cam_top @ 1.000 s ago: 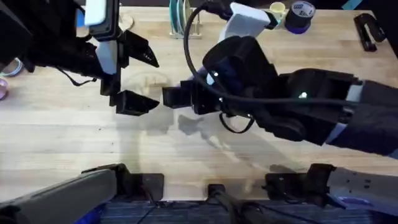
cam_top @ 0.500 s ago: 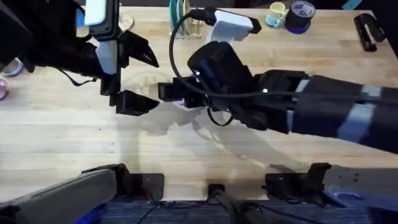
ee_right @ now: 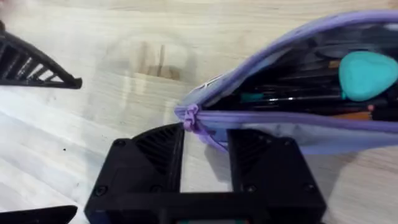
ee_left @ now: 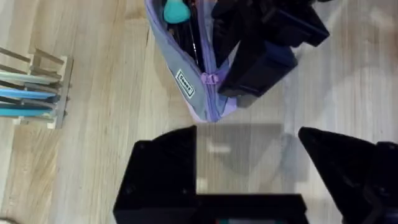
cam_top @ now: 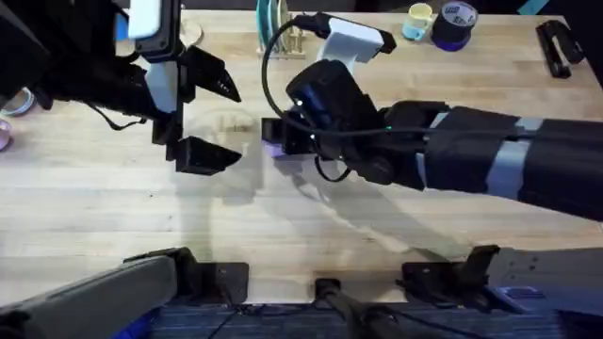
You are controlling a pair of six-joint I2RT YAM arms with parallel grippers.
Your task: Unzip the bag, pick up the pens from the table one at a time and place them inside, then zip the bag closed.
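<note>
The desk [cam_top: 113,207] is seen carrying the bag [ee_left: 186,68], which lies just ahead of the right hand [ee_right: 205,134], its zipper end between that hand's 2 parted fingers; no grip is made yet. The left hand [ee_left: 249,162] is held spread wide just short of the same end. The pouch is judged soft and light, so it will likely crumple and slide unless pinned. The small purple zipper pull [ee_right: 189,117] is the place to pinch, though it may slip.
</note>
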